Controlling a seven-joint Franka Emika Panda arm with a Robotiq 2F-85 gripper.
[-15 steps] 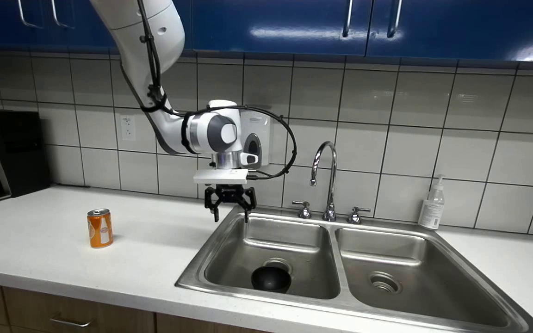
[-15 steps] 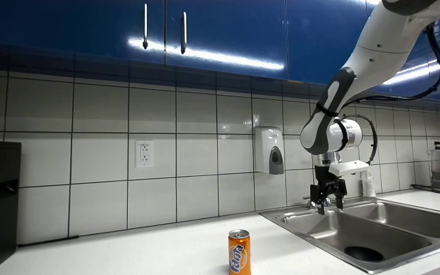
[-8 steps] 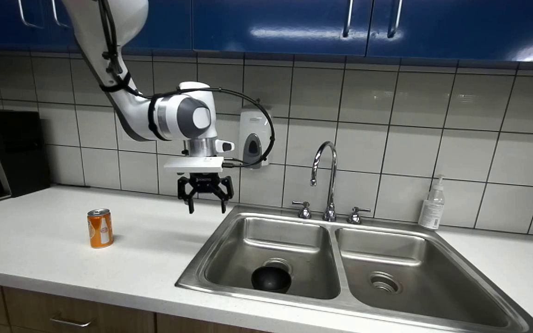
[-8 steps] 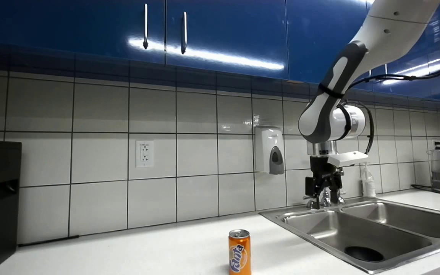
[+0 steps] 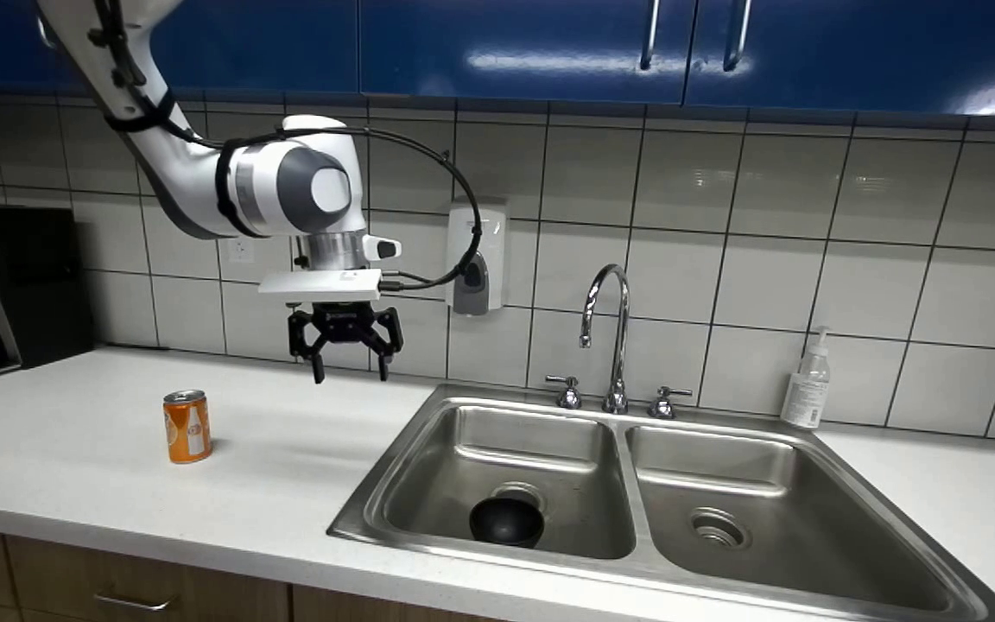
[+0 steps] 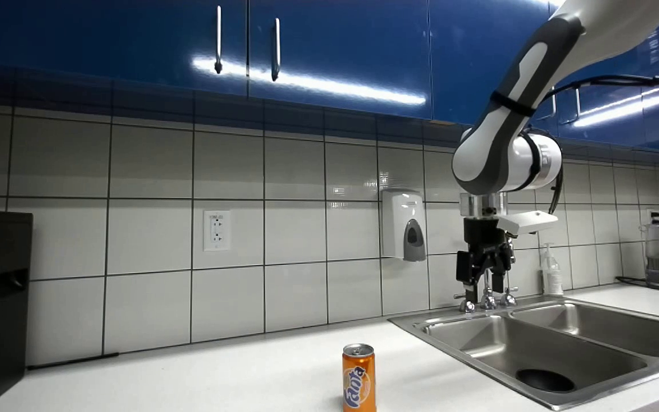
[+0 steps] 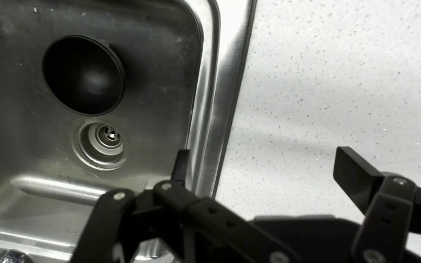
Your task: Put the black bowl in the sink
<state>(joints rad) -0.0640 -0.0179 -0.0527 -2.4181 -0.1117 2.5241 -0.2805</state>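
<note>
"Wrist view: why are the fingers (image 7: 357,179) spread wide, nothing held?"
"The black bowl (image 7: 82,76) is already set in the sink's (image 5: 638,510) left basin (image 5: 428,501), beside the drain (image 7: 101,146); no grip seems needed."

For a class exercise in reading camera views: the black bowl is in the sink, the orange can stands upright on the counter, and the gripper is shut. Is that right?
Not quite: the gripper is open, its fingers well apart, as the wrist view shows. The rest holds: the black bowl is in the sink, and the orange can stands upright on the counter.
</note>
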